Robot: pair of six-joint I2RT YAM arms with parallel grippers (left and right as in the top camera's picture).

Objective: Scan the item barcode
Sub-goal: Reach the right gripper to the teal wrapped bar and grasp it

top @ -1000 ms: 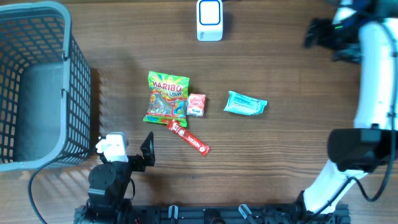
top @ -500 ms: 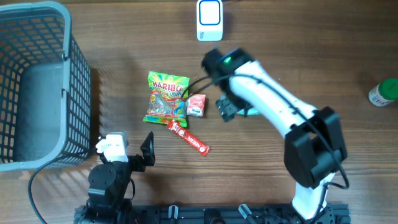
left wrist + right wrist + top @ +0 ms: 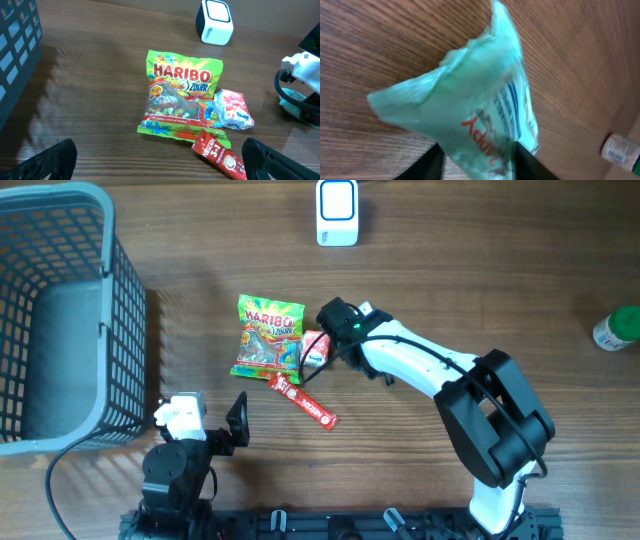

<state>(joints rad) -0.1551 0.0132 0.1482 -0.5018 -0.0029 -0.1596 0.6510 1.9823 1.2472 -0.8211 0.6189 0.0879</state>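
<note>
Mid-table, the right gripper [image 3: 476, 162] pinches a mint-green plastic packet [image 3: 470, 95] by its lower edge. Its two dark fingers [image 3: 427, 162] close on the film from either side, and the pouch bunches above the wooden table [image 3: 500, 270]. From overhead the right arm hides the packet, which sits just beside a small pink sweet packet [image 3: 315, 348] and a Haribo bag [image 3: 268, 338]. A red Nescafé stick [image 3: 303, 402] lies nearby.

The pouch looks light, soft and crinkly, with glossy film that could slip or fold over its own print. A hold on a sealed edge, clear of the printed panel, would likely keep the barcode flat. No barcode can be made out here.

The white scanner [image 3: 337, 212] stands well apart at the table's far edge. The left gripper [image 3: 165, 160] rests spread wide and empty near the grey basket [image 3: 60, 200].
</note>
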